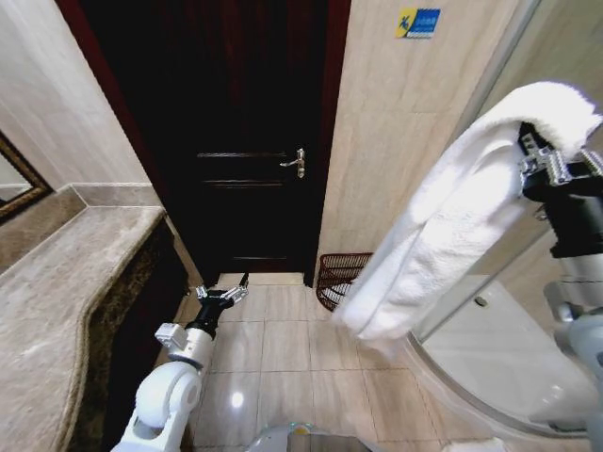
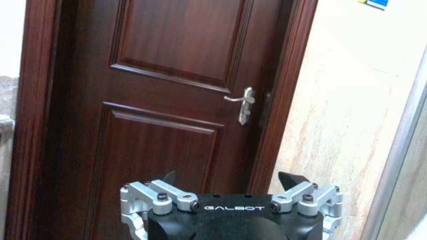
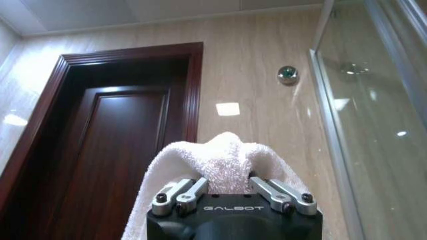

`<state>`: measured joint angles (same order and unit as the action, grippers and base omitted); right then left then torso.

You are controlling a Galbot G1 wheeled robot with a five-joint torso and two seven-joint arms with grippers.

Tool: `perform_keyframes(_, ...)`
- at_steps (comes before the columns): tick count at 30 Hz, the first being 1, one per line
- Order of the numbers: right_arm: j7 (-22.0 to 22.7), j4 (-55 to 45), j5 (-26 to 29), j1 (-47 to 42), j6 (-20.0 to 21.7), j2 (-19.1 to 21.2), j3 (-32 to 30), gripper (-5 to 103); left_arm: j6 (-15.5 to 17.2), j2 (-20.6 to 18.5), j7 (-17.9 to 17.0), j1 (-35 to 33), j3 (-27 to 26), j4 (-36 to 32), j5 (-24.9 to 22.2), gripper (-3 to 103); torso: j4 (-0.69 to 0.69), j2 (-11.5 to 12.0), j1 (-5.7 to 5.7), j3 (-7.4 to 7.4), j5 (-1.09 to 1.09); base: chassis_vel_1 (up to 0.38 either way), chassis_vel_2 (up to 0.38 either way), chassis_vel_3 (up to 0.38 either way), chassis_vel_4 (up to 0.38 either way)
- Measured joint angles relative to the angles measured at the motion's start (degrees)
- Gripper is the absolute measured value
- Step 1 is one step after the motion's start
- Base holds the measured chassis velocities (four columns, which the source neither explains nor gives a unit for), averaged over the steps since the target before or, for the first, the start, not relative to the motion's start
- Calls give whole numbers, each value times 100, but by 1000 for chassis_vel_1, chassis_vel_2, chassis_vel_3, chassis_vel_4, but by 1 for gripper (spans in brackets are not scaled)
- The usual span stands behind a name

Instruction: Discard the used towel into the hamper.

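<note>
- The towel (image 1: 452, 217) is held high at the right of the head frame, pinched near its upper end by the right gripper (image 1: 529, 141); the raised hold is judged to keep the cloth off the floor while it is carried.
- In the right wrist view the right gripper (image 3: 227, 189) is seen pressed onto a bunched fold of the towel (image 3: 220, 160), which bulges up between its fingers.
- The towel's long axis is slanted from upper right down to lower centre, its free end pointing down-left toward the hamper (image 1: 341, 278).
- The left gripper (image 1: 224, 294) is kept low at lower centre-left, spread and empty, apart from the cloth.
- The hamper is set on the floor by the wall, right of the door (image 1: 226, 141), its open mouth upward and partly hidden behind the towel.
</note>
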<state>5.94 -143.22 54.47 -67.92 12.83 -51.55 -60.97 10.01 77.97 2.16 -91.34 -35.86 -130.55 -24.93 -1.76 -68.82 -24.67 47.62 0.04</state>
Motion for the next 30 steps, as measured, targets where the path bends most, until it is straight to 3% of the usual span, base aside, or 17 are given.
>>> perform_keyframes(23, -12, -3, -72, -120, -26, -38, -42, 14, 0, -2, 0, 0, -2, 0, 0, 100, -3, -1, -1, 0, -10, 49, 55, -51, -49)
perform_keyframes(30, -120, -2, -154, -177, -45, -164, -53, 14, 0, -1, 0, 0, -1, 0, 0, 100, -3, -34, -18, 17, 1, 10, 9, -14, -9)
